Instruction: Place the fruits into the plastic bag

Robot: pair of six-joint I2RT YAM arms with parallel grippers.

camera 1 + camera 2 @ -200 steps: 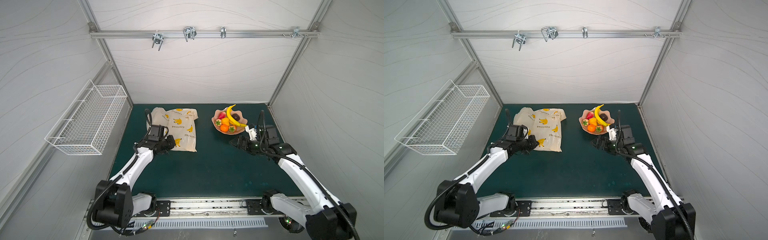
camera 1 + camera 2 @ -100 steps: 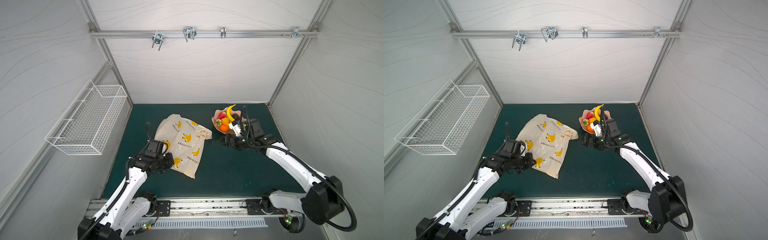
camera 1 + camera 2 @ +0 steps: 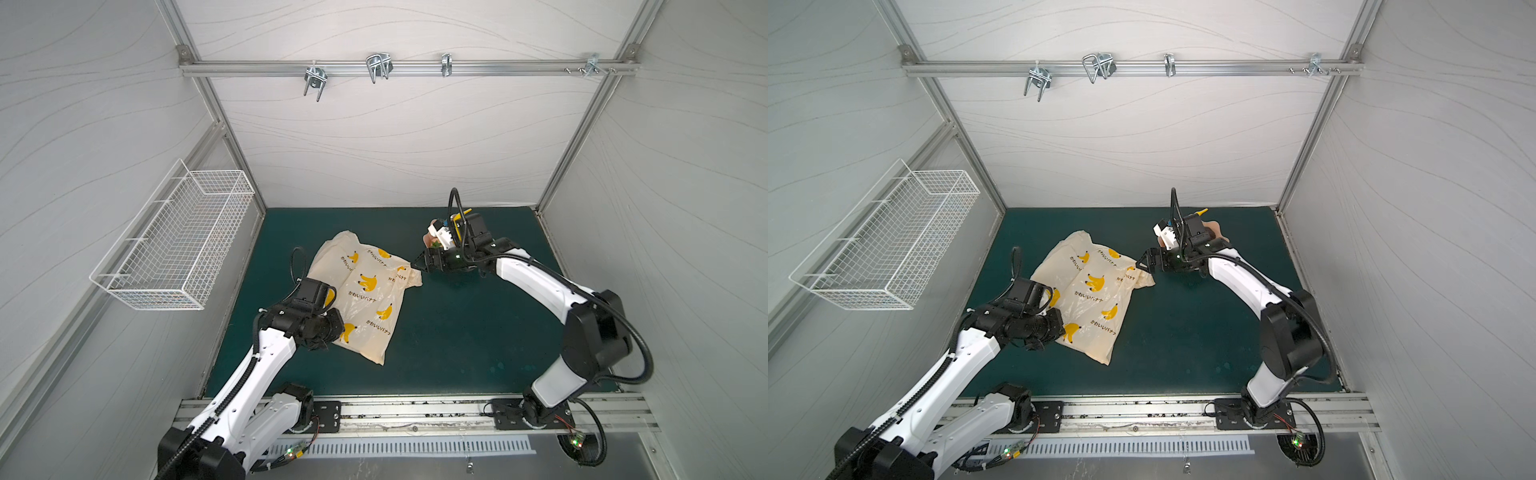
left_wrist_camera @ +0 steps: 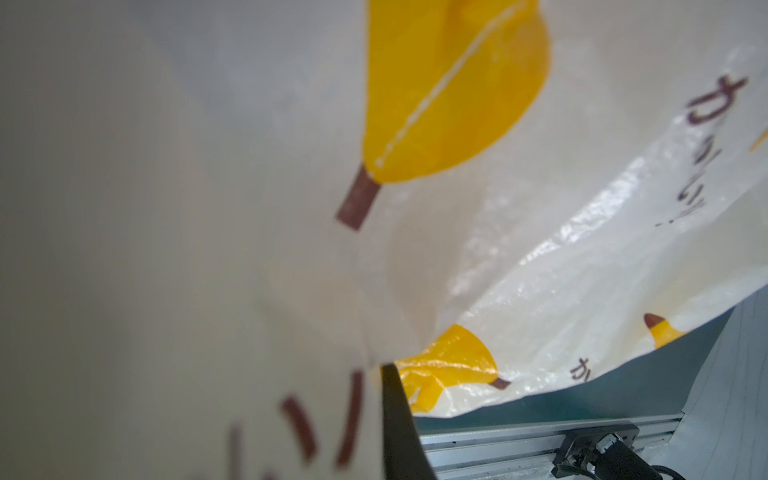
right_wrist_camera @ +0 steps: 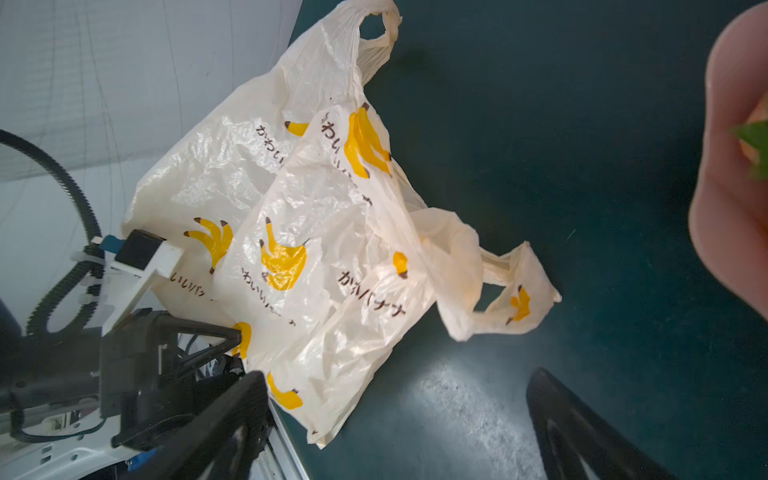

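On the dark green counter [image 3: 457, 332], left of middle: plastic bag [image 3: 365, 286]. It is cream and crinkled, printed with yellow banana bunches and dark lettering. It lies mostly flat, with its near-left edge raised off the surface. One handle loop [image 5: 376, 20] points toward the back wall; a second handle loop [image 5: 519, 299] trails toward the right arm.

Left end effector [image 5: 237, 332]: closed tight, pinching the bag's raised edge at a printed banana. In the left wrist view the film fills nearly the whole picture, with one dark finger [image 4: 395, 415] against it.

Right end effector [image 3: 417, 266]: jaws spread wide, nothing between them. Its tips sit just beside the second handle loop; whether they touch it cannot be told.

Pink dish [image 3: 1214, 228]: back right of the counter, behind the right wrist and largely hidden by it.

Fruits [image 5: 754, 141]: in the pink dish. Only a blurred piece with a green top shows in the right wrist view, and the yellow tip of the banana [image 3: 1202, 211] in both top views.

Wire basket [image 3: 174, 245]: white, hung on the left wall, well apart from the bag.
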